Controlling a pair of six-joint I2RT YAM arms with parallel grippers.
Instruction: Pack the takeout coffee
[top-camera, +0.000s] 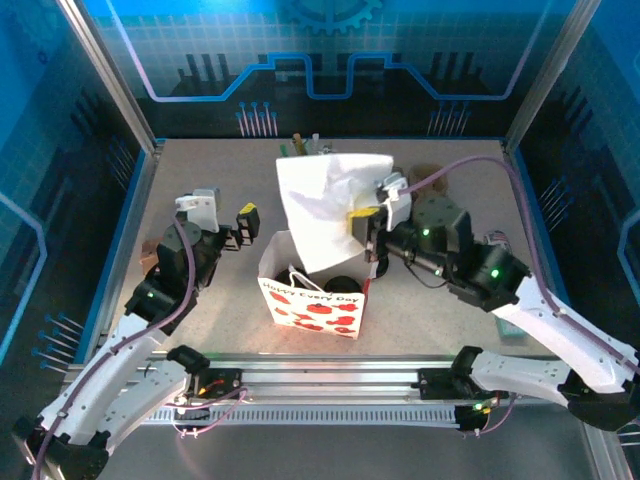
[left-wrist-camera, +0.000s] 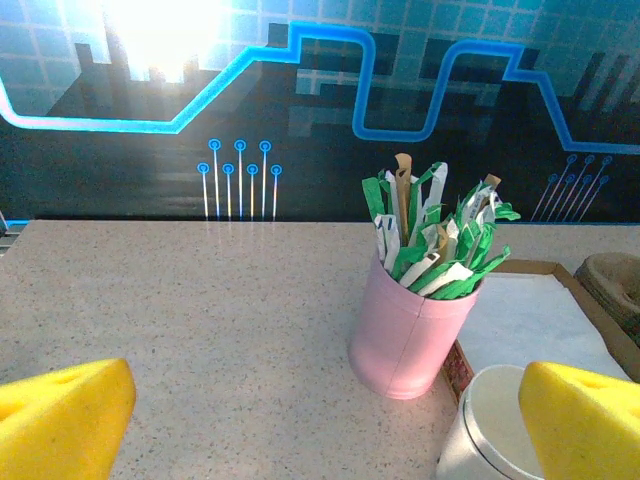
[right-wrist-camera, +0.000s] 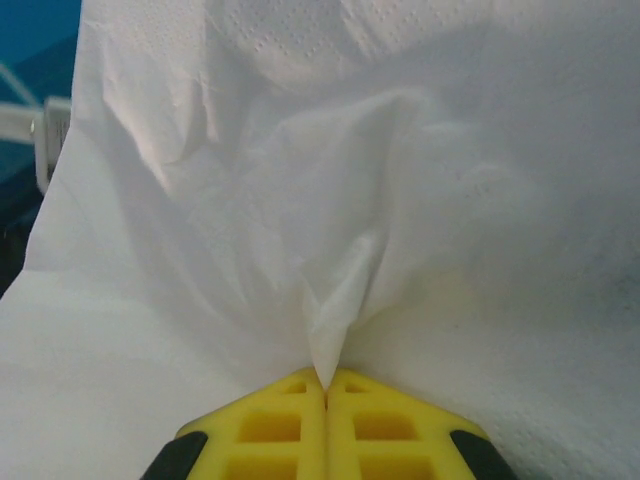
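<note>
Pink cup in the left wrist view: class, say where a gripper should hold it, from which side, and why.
Grip the pink cup by its bare wall below the rim, coming in level from the near side. It stands upright, and the sticks bristling from its top block a grasp from above.

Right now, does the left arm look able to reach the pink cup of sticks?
Probably yes: the left gripper is open, and its wrist view shows bare table up to the pink cup, which stands upright. A white cup beside one finger might get brushed.
</note>
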